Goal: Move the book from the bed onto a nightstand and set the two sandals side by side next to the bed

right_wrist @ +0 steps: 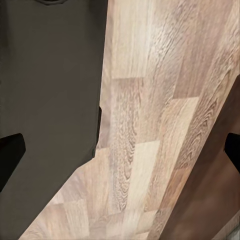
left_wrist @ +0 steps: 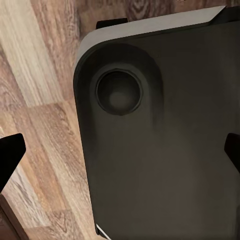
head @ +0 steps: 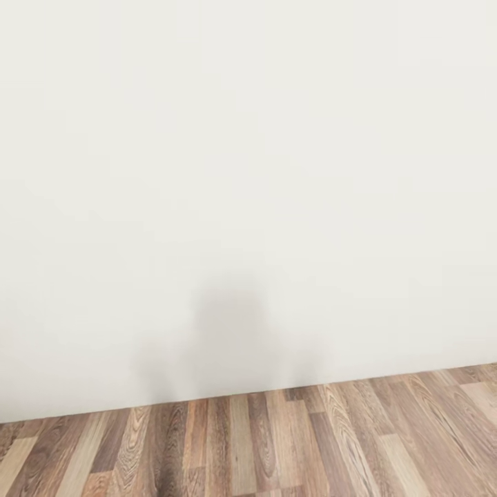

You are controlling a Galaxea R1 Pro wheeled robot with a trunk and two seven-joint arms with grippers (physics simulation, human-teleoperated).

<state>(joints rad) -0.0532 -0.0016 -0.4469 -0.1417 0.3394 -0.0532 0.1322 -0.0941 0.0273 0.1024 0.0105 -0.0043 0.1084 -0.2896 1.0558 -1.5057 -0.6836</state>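
A plain white wall takes up most of the head view, with a soft grey shadow low at its middle. Along its foot, near the camera, runs a wood-plank floor of mixed light and dark brown boards.

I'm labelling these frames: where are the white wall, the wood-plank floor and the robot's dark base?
white wall (head: 248, 152), head view, bare middle.
wood-plank floor (head: 290, 449), head view, planks below the wall.
robot's dark base (left_wrist: 170, 150), left wrist view, flat top.
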